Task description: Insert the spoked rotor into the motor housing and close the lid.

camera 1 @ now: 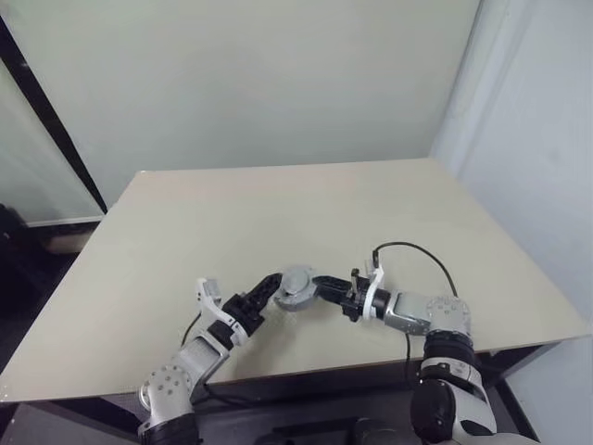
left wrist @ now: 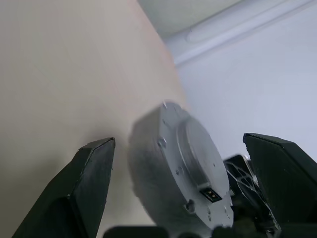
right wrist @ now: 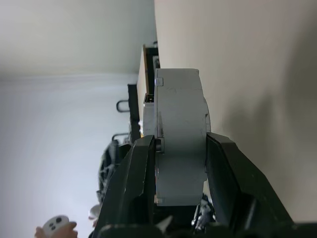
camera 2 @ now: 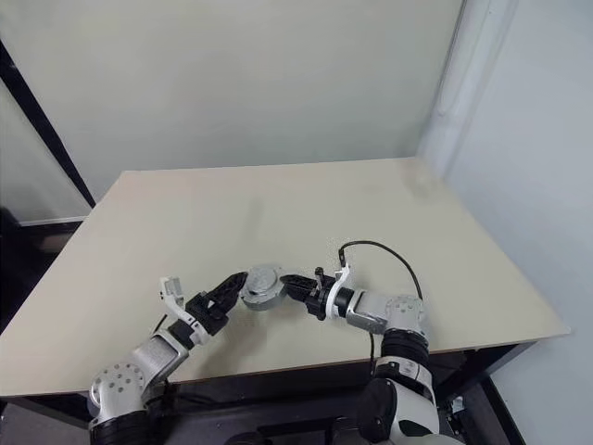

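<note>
Grey metal makes up the round, flat motor housing [camera 1: 296, 286], a closed disc held on edge above the near part of the beige surface [camera 1: 278, 213]. The right hand [camera 1: 320, 287] grips it, one black finger [right wrist: 136, 183] pressed to each flat face. The left hand [camera 1: 271, 286] stands wide open just beside it, its two black fingers [left wrist: 91, 173] spread to either side of the disc's rim without touching. In the left wrist view the housing shows a raised round centre, small screws around the face and a small dark connector at its edge.
</note>
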